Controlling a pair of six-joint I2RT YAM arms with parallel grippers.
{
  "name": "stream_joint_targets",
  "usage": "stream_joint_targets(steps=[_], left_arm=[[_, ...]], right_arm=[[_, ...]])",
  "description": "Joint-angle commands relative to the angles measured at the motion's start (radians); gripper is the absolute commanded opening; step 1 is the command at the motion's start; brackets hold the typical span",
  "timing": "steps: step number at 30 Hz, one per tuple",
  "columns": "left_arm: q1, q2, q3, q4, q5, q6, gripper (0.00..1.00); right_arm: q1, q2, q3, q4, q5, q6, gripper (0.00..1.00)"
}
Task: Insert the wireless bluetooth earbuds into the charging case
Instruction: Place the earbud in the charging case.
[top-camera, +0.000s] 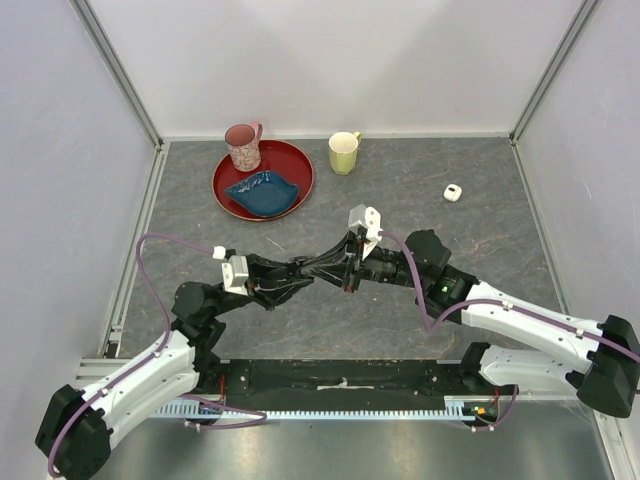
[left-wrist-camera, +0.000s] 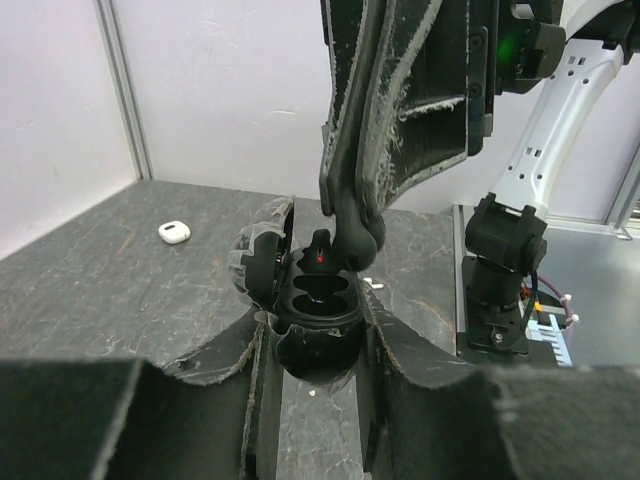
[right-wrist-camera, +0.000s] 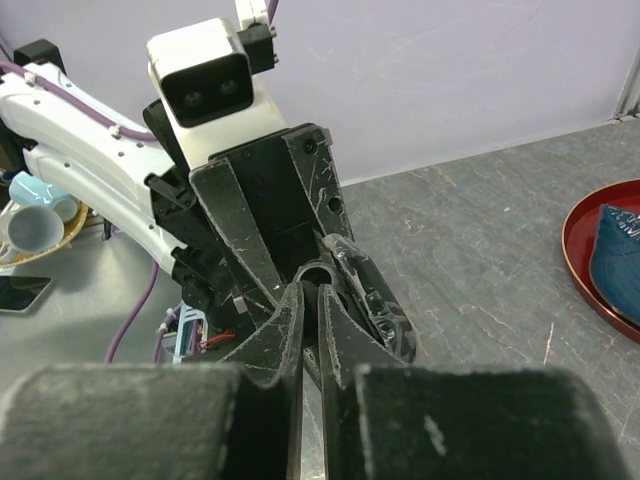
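**While the left tool grips the open case, the right tool's tips sit at its mouth**

Where the two arms meet over the middle of the table (top-camera: 500, 230), the left tool (left-wrist-camera: 316, 325) clamps a black charging case (left-wrist-camera: 318, 300) by its rounded body, one finger on each side. The case is held mouth up. Its lid (left-wrist-camera: 262, 255) is swung open on the side that is left in the left wrist view, and stands nearly upright, leaning outward. The body is oblong, its long axis running away from the left wrist camera. The hollows inside lie one behind the other, running away from the left wrist camera, and a small red light (left-wrist-camera: 320, 260) glows at the far one.

The right tool (left-wrist-camera: 352, 238) reaches in from the other side. Its fingers are narrow, with only a slit between them, and the tips are at the far rim of the open mouth. A dark rounded lump shows at those tips. I cannot tell whether it is an earbud or the finger ends.

A small white case (top-camera: 452, 193) lies closed on the table, well apart toward the far right. At the far left a red plate (top-camera: 232, 195) carries a blue dish (top-camera: 262, 190) and a pink mug (top-camera: 243, 147). A yellow-green mug (top-camera: 343, 153) stands just beside the plate.
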Motion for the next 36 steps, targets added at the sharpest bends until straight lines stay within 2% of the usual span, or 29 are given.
stream_joint_targets(steps=[1, 18, 34, 36], left_arm=[[-0.002, 0.008, 0.042, 0.056, 0.032, -0.035, 0.02], [-0.002, 0.034, 0.065, 0.066, 0.111, -0.060, 0.02], [-0.002, -0.028, 0.039, 0.078, 0.021, -0.043, 0.02], [0.000, -0.026, 0.039, 0.078, 0.018, -0.041, 0.02]], right_arm=[[0.021, 0.006, 0.045, 0.012, 0.014, -0.060, 0.00], [0.057, 0.053, 0.059, -0.042, 0.075, -0.157, 0.00], [0.060, 0.032, 0.071, -0.166, 0.115, -0.192, 0.00], [0.060, 0.038, 0.091, -0.191, 0.124, -0.189, 0.05]])
